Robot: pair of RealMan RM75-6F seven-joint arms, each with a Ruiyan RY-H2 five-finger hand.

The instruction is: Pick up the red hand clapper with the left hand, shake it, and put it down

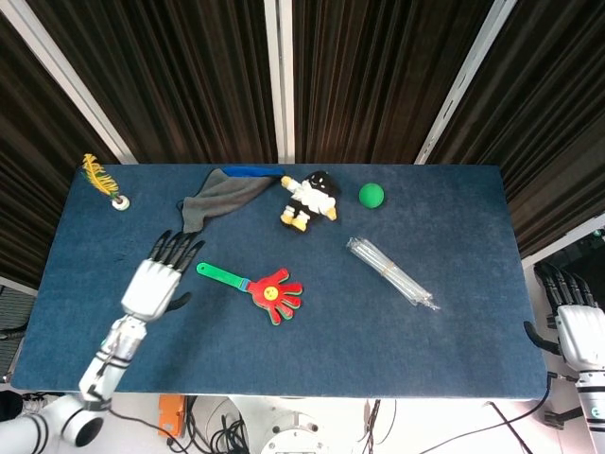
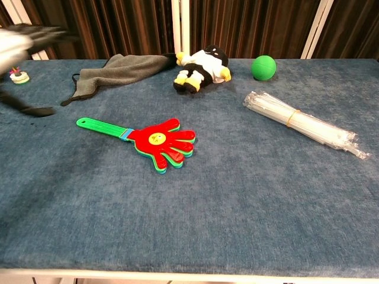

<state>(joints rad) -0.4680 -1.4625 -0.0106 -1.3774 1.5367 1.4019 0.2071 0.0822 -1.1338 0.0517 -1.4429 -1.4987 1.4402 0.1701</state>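
- The clapper [image 1: 255, 287] lies flat on the blue surface [image 1: 378, 322], left of centre, handle pointing far-left and palm end near-right; it reads as set down, so the task looks to be at its end.
- The left robot hand [image 1: 156, 279] hovers left of the handle, apart from it, fingers spread and holding nothing; in the chest view it is only a blur at the left edge.
- The right robot hand [image 1: 575, 322] hangs off the surface's right edge, idle; whether its fingers are curled I cannot tell.
- The clapper is hard plastic: a thin green handle and stacked hand-shaped plates, red on top with a yellow centre, green below.
- The surface is a napped, carpet-like cloth.
- At the far side: a limp grey cloth [image 1: 217, 196], a plush doll [image 1: 309, 200], a smooth green ball [image 1: 371, 195].
- Right of centre, a clear crinkly bundle [image 1: 390, 271].
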